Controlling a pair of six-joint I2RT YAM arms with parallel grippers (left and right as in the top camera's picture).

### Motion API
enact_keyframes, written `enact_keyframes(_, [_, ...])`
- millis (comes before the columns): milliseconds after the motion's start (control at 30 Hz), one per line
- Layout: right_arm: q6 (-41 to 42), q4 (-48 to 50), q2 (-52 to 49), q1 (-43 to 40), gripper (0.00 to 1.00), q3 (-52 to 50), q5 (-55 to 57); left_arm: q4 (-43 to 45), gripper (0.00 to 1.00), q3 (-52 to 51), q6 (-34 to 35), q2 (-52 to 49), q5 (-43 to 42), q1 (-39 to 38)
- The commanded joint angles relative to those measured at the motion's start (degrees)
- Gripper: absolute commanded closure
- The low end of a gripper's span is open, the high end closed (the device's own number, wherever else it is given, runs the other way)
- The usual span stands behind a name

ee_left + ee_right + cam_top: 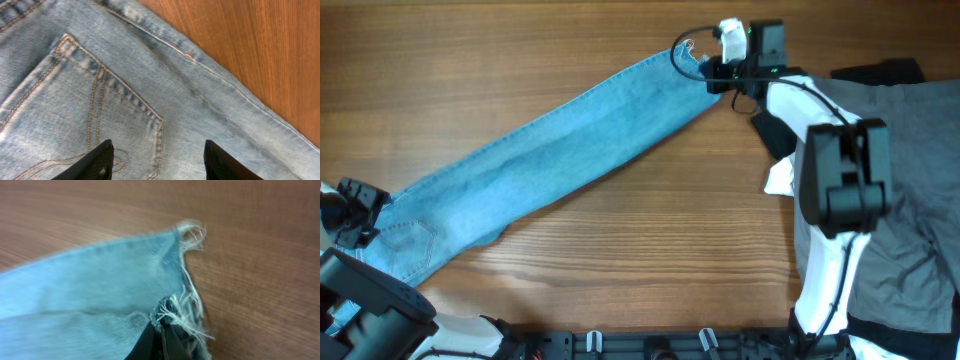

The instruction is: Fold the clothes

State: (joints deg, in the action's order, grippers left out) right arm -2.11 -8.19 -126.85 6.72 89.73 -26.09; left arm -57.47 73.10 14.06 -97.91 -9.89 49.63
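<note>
Light-blue denim jeans [550,160] lie folded lengthwise in a long diagonal strip from the lower left to the upper middle of the table. My right gripper [712,72] is shut on the frayed hem [175,311] at the strip's far end. My left gripper [157,157] is open and hovers over the stitched back pocket [75,115] at the waist end [405,240]; its fingers stand apart on either side of the pocket seam. Grey trousers [910,170] lie at the right with a black piece [880,72] and a white piece [782,178] beside them.
Wooden table [520,50] around the jeans. The right arm [835,180] stretches from the front edge over the grey trousers. A rail with clips [650,345] runs along the front edge.
</note>
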Motion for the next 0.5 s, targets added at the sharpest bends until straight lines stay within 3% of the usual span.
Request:
enact_keyframes(0, [3.8,-4.3,14.2,0.6,0.96,1.0,-3.6,0.2,0.43,0.6,-0.3,0.7,2.1,0.0])
enact_keyframes(167, [12.0,-13.4,26.6,4.8,0.96,1.0,-6.6,1.1,0.43,0.6,-0.3,0.7,2.0,0.0])
enact_keyframes(233, [16.0,-8.9,28.5,10.7,0.96,1.0,-4.9,1.3,0.43,0.6,-0.3,0.7,2.1,0.0])
enact_keyframes(300, [14.9,-5.3,25.7,15.7,0.95,1.0,6.9,1.3,0.43,0.6,-0.3,0.7,2.1,0.0])
enact_keyframes(400, [12.6,3.1,18.8,15.6,0.95,0.9,22.2,1.3,0.43,0.6,-0.3,0.7,2.1,0.0])
enact_keyframes(467, [12.7,11.6,12.4,12.1,0.95,0.9,24.7,1.4,0.43,0.6,-0.3,0.7,2.1,0.0])
